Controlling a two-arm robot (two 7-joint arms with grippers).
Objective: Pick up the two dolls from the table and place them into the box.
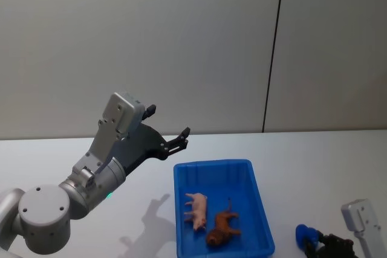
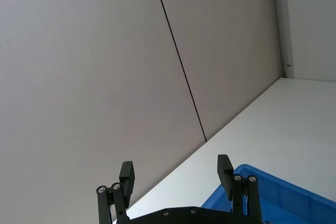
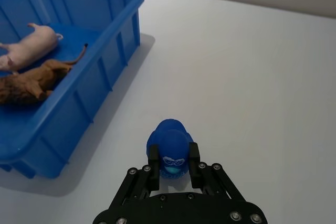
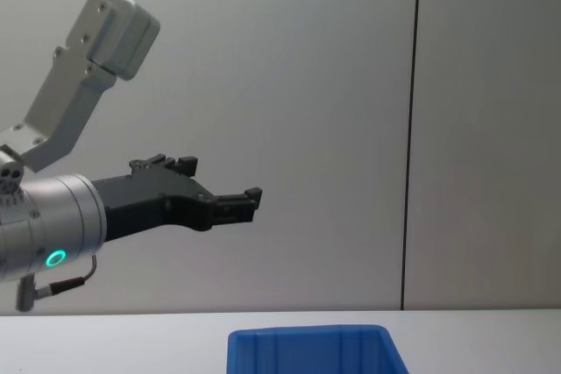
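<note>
The bright blue, open-topped plastic box with its thick rim sits on the plain white, smooth desk, and two small animal figures already lie side by side on its floor: a pale pink pig-like doll and a reddish-brown four-legged doll touching it. Just beside the box, on the robot's right, a small round dark-blue toy with a goggle-like face stands on the desk. The right pincer is low over the desk with its black fingers drawn in against either side of that blue toy, so it appears to have hold of it. The left pincer hangs well above the desk to the left of the box, its fingers spread wide apart and gripping nothing. The step in hand looks like lifting the blue toy; since the box already holds two dolls, the task seems essentially complete or nearly so. To do the lift well, the right pincer should keep an even squeeze on the rounded body, rise straight up until the toy clears the thick rim, carry it over the free floor away from the two figures, and let go low. No brand, label or writing can be read on anything.
</note>
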